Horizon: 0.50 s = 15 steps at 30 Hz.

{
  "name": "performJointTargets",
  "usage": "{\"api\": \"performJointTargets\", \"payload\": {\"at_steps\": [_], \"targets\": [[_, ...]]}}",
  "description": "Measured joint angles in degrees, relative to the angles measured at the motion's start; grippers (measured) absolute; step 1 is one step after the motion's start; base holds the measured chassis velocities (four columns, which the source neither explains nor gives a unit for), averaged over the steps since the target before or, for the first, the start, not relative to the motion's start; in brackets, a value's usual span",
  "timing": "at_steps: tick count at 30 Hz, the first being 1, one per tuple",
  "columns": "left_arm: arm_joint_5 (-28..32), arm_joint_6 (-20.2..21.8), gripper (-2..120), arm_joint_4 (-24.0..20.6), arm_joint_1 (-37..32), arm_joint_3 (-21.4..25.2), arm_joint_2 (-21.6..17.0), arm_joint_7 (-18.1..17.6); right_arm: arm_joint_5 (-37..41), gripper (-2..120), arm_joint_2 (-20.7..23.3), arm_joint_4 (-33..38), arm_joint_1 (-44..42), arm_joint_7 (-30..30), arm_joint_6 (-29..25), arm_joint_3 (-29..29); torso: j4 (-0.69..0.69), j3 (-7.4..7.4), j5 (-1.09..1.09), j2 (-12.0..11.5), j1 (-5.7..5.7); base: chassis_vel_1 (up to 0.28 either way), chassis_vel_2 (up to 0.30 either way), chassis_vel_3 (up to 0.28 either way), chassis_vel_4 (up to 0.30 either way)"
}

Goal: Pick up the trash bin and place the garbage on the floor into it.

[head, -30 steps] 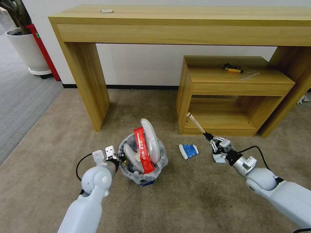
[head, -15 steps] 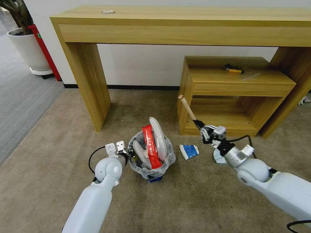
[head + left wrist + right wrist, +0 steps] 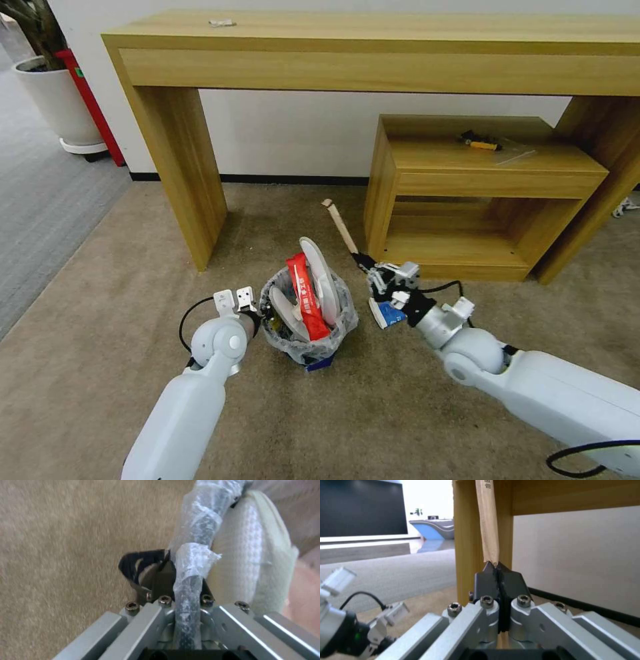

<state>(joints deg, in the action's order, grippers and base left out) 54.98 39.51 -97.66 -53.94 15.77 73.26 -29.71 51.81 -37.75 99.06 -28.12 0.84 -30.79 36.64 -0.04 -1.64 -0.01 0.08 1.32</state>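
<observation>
A long wooden bench (image 3: 373, 47) is seen across the top of the head view, with a low wooden shelf unit (image 3: 480, 193) beneath its right half. A small white scrap (image 3: 222, 23) is noted on the bench top, and a black-and-orange tool (image 3: 479, 141) on top of the shelf unit. A white plant pot (image 3: 50, 100) and a red box (image 3: 87, 100) are seen at the upper left, beside the grey ribbed carpet (image 3: 40, 200).

The trash bin (image 3: 308, 327) is held by the left gripper at lower centre of the head view. It is lined with a clear bag and is filled with two white slippers (image 3: 319, 280) and a red snack wrapper (image 3: 305, 297), which protrude above the rim. A blue-white packet (image 3: 387, 312) is left on the floor just right of the bin, partly hidden by the right gripper.

The left arm is extended from the lower left, and the left gripper (image 3: 257, 321) is set at the bin's left rim. In the left wrist view its jaws are seen closed on the bag-covered rim (image 3: 193, 562), one finger outside and one inside, a slipper (image 3: 253, 555) pressed beside them.

The right arm is extended from the lower right. The right gripper (image 3: 371, 265) is held above the packet, just right of the bin. Its jaws are closed on the lower end of a paper-wrapped straw (image 3: 341, 225), which is tilted up and to the left, in front of the shelf unit's left side.
</observation>
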Motion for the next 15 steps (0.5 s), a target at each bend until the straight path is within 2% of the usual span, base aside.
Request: {"api": "performJointTargets", "payload": {"at_steps": [6, 15], "targets": [[2.6, 0.3, 0, -3.3, -0.3, 0.7, -2.2, -1.4, 0.0, 0, -0.5, -1.6, 0.8, 0.1, 0.2, 1.0, -0.02, 0.01, 0.0, 0.0, 0.0, 0.0, 0.0, 0.0, 0.0], [5.1, 0.4, 0, -5.3, 1.0, 0.9, -3.9, -2.8, 0.1, 0, -2.2, -3.0, 1.9, 0.5, 0.2, 2.5, -0.02, 0.01, 0.02, 0.0, 0.0, 0.0, 0.0, 0.0, 0.0]]}}
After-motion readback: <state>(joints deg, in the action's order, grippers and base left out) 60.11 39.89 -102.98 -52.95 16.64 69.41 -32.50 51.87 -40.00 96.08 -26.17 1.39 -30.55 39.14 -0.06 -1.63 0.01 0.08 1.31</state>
